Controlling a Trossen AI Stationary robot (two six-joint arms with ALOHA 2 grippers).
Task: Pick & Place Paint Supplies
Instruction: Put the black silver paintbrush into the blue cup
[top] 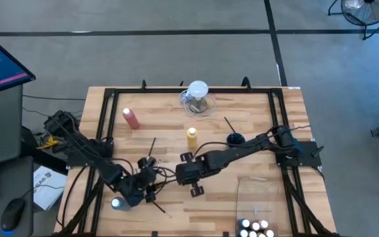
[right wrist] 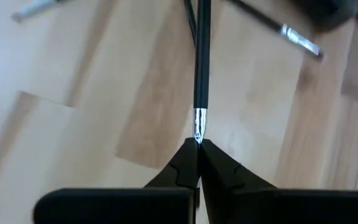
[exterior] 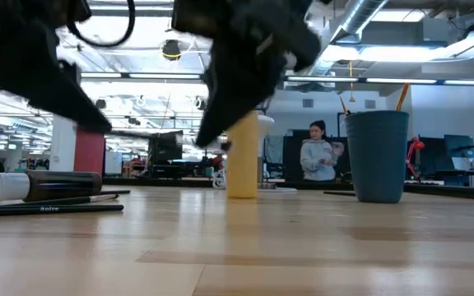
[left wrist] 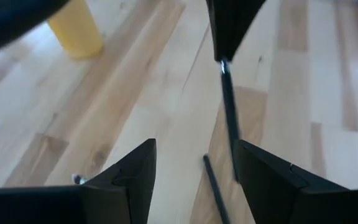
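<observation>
Both hands meet mid-table below the yellow bottle (top: 192, 137).

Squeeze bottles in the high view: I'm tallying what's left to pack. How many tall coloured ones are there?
3: the pink-red bottle on the far left of the table, the yellow bottle mid-table, and the blue-grey one by the left claw. Others may be hidden.

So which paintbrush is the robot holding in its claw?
The paintbrush pinched by its metal end in the right claw, which is shut on it. The other brushes lie loose on the table, like the one by the blue cup.
</observation>
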